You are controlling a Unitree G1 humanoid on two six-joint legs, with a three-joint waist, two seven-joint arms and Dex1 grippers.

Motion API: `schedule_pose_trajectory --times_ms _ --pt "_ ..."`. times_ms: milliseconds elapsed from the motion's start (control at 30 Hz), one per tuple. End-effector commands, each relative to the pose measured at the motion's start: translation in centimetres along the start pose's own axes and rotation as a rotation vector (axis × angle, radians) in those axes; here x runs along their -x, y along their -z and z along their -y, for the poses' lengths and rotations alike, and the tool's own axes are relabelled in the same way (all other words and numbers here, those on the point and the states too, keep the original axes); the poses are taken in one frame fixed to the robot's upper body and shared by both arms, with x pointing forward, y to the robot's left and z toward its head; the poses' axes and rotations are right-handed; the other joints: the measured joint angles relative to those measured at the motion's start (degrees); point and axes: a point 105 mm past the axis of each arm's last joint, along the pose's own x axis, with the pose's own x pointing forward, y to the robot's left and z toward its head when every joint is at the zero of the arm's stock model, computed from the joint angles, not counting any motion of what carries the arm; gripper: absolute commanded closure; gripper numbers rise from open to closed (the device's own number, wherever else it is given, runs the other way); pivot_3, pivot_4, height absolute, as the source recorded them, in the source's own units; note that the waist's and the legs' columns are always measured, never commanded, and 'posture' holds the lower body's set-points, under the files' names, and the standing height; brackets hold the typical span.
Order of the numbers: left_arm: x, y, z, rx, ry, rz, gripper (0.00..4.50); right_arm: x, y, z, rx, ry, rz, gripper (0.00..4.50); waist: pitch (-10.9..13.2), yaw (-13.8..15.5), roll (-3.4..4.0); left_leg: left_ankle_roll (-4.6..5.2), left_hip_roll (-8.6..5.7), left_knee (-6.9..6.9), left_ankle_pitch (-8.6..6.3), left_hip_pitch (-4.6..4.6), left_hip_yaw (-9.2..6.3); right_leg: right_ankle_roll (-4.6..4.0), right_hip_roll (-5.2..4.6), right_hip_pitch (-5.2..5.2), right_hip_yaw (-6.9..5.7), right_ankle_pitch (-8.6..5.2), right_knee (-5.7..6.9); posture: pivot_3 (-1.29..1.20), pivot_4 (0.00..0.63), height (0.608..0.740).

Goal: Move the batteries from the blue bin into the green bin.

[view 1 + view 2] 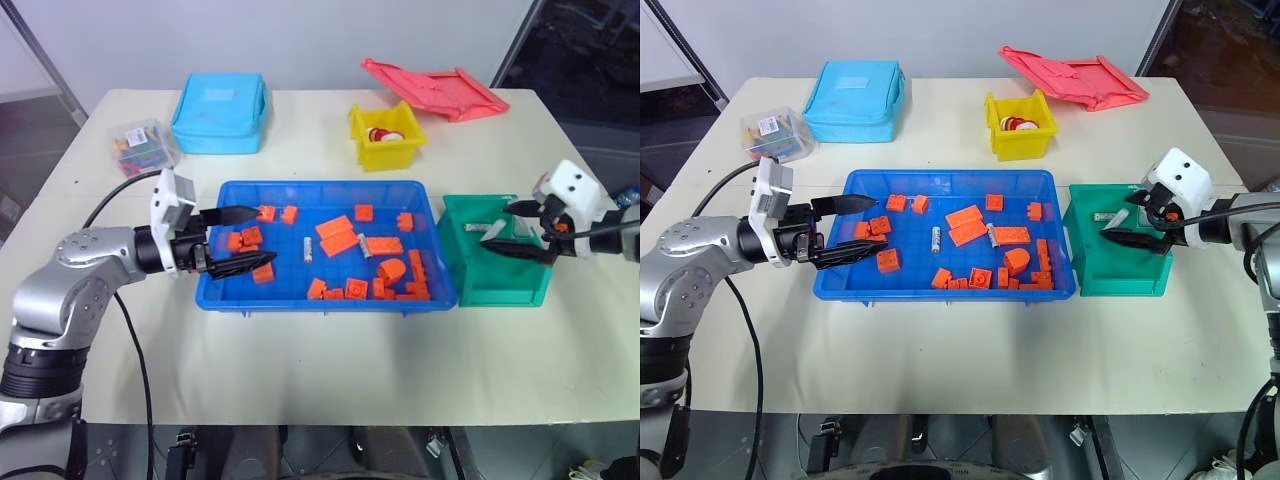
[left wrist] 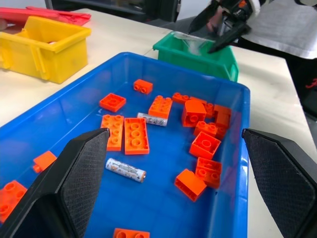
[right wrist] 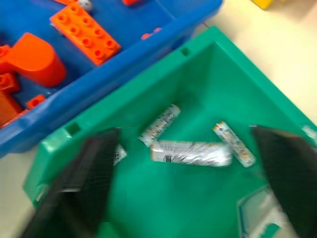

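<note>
1. the blue bin [image 1: 325,296] sits mid-table, light and shallow. the left gripper [image 1: 240,240] reaches in over its near-left end, jaws spread wide and empty. a low or sideways sweep could catch the rim and drag the whole tray across the table [image 1: 300,360], carrying everything with it.
2. the green bin [image 1: 497,285] stands just beside the tray's right end. the right gripper [image 1: 1130,225] hangs over it, jaws opening with a just-released battery still in the air between them. pulling away carelessly could snag a wall and tip or shove the bin, spilling the several batteries [image 3: 190,152] lying on its floor.
3. the orange bricks [image 1: 337,236] are scattered all round the cells left in the tray. wide jaws closing there may trap a brick along with a cell, or instead of one, and the wrong thing ends up in the green bin.
4. two loose batteries [image 2: 126,169] lie flat on the tray floor near its middle, one close to the left jaws, the other [image 2: 152,119] against a brick. they are smooth and round, so a jaw touching one off-centre would likely roll it away or under a brick, and the grasp would come up empty.
</note>
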Motion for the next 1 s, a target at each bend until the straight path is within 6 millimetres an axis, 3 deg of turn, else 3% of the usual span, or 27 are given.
schedule_pose_trajectory --times_ms 33,100,200,333,400,500,700,1000 --pt "0.8 -1.0 -0.2 -0.043 -0.028 0.013 0.00 0.9 -1.6 1.1 0.066 0.064 0.029 0.04 0.00 -0.07 0.00 0.00 0.00 0.00 0.00 0.00 0.00 0.00 0.00 0.00 0.00 0.00 0.00 0.00 0.150 0.740" --pt "1.0 -1.1 -0.2 -0.046 -0.042 0.011 0.00 0.8 -3.0 1.6 0.103 0.089 0.062 0.04 0.01 -0.20 0.02 0.00 0.00 0.00 0.00 0.00 0.01 0.00 0.00 -0.01 0.00 0.00 0.00 0.00 0.150 0.740" --pt "1.7 -1.2 -0.5 -0.049 -0.079 0.001 0.00 -0.2 -7.5 1.2 0.136 0.054 0.223 0.04 0.01 -0.46 0.03 0.00 0.02 0.00 0.00 0.02 0.03 0.00 0.01 -0.03 0.02 0.00 0.01 0.00 0.150 0.740" --pt "3.4 -0.4 -1.4 -0.058 -0.164 -0.053 0.00 -2.9 -12.7 -1.7 0.145 -0.095 0.408 0.04 0.00 -0.78 0.00 0.00 0.08 -0.04 0.00 0.04 -0.06 -0.01 0.12 -0.03 0.00 0.00 0.04 0.00 0.150 0.740" --pt "4.4 0.4 -1.8 -0.067 -0.224 -0.088 0.00 -4.6 -14.1 -3.4 0.143 -0.170 0.461 0.04 0.00 -0.87 0.00 0.00 0.09 -0.06 0.00 0.03 -0.09 -0.02 0.13 -0.03 -0.01 -0.01 0.03 0.00 0.150 0.740" --pt "5.3 0.7 -1.6 -0.050 -0.270 -0.081 0.00 -7.2 -14.4 -5.4 0.146 -0.243 0.479 0.04 0.01 -0.23 0.00 0.00 0.07 -0.05 0.00 -0.05 -0.08 -0.02 0.08 -0.07 -0.02 -0.01 0.03 0.00 0.150 0.740" --pt "6.8 2.0 0.8 -0.004 -0.299 -0.147 0.00 -12.0 -13.6 -9.8 0.168 -0.436 0.447 0.04 -0.01 0.12 -0.06 -0.01 -0.07 0.02 0.00 -0.13 -0.05 0.00 -0.21 -0.07 -0.05 0.00 0.02 0.00 0.150 0.740" --pt "7.7 1.5 2.4 0.001 -0.378 -0.127 0.00 -15.8 -12.3 -13.9 0.167 -0.622 0.392 0.04 -0.01 -0.16 -0.06 -0.01 -0.02 -0.01 0.00 -0.05 -0.08 -0.01 -0.11 -0.06 -0.09 0.00 0.06 0.00 0.150 0.740"
